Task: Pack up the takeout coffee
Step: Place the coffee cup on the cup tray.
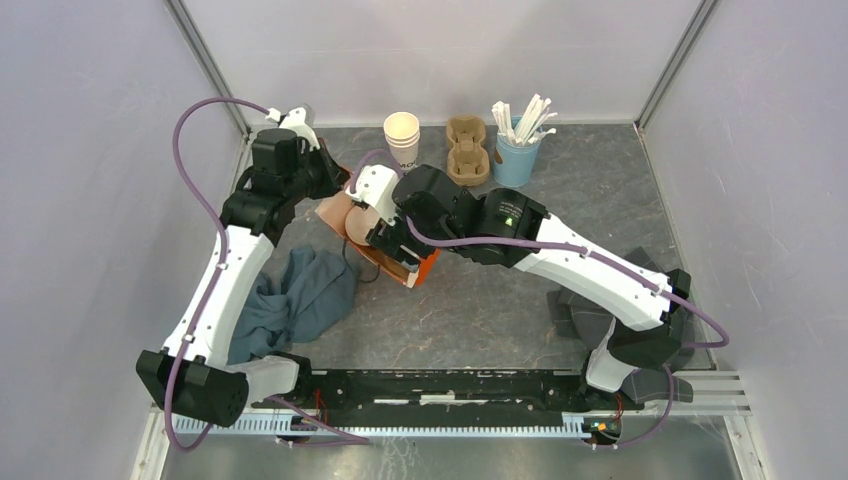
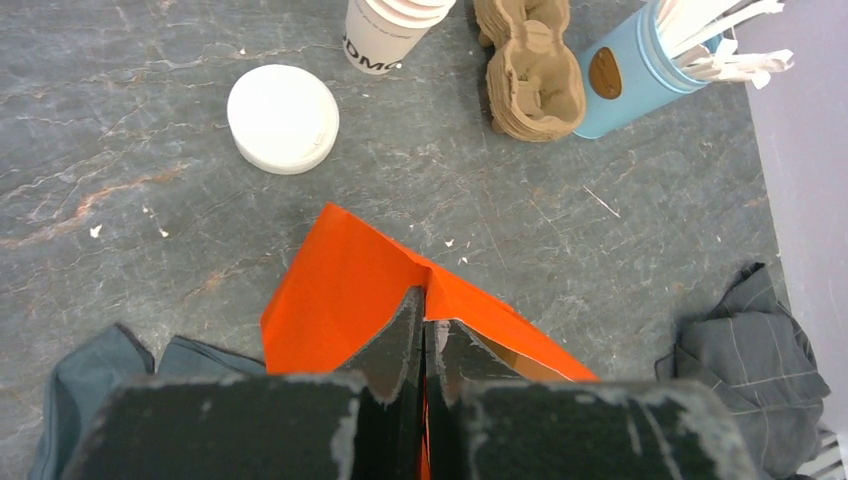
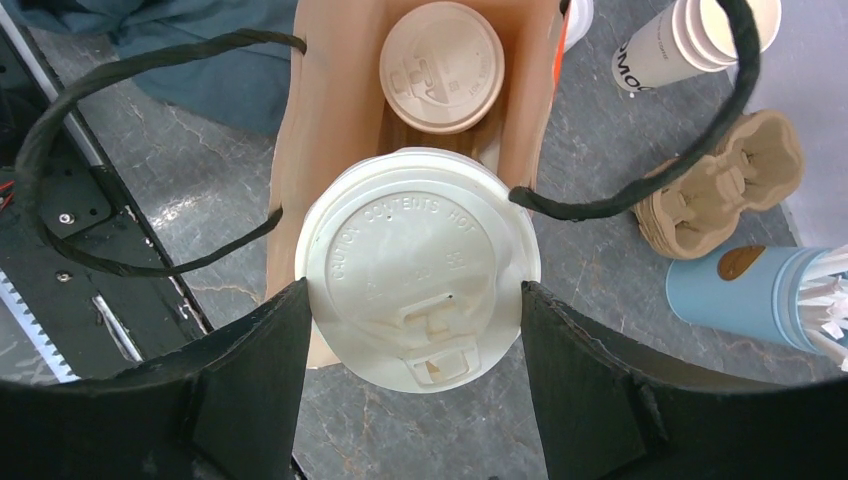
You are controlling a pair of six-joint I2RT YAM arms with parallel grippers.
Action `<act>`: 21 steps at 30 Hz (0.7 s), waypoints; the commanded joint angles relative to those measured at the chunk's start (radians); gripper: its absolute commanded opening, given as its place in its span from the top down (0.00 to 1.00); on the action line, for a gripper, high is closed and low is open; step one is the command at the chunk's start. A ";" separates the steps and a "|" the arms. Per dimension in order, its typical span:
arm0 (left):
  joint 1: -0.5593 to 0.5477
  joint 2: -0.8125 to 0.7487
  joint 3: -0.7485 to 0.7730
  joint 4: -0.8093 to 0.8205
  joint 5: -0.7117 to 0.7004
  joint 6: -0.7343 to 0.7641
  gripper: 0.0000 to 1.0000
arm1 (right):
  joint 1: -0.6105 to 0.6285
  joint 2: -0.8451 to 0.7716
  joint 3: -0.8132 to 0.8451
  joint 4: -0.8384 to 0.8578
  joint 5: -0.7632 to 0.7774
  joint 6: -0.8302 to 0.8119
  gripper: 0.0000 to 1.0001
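An orange paper bag (image 2: 340, 290) with a brown inside (image 3: 320, 120) and black cord handles (image 3: 150, 60) stands open at mid-table (image 1: 425, 268). One lidded cream cup (image 3: 441, 65) sits inside it at the far end. My right gripper (image 3: 412, 288) is shut on the second lidded cup (image 3: 418, 265) and holds it over the near part of the bag's mouth. In the top view the right gripper (image 1: 385, 240) hides this cup. My left gripper (image 2: 428, 310) is shut on the bag's upper edge, at the bag's far-left side in the top view (image 1: 335, 185).
A stack of lidless cups (image 1: 402, 138), brown pulp carriers (image 1: 467, 150) and a blue holder of stirrers (image 1: 515, 150) stand at the back. A loose white lid lies near the cup stack. A blue cloth (image 1: 300, 295) lies left, a dark cloth (image 1: 590, 310) right.
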 commanded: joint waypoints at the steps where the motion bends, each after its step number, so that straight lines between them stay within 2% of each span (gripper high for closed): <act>1: -0.006 0.002 0.055 -0.015 -0.039 -0.058 0.98 | 0.004 -0.018 0.034 0.012 0.037 0.045 0.28; 21: -0.015 0.058 0.098 -0.122 -0.033 -0.164 0.98 | 0.005 0.068 0.087 0.027 0.019 0.121 0.29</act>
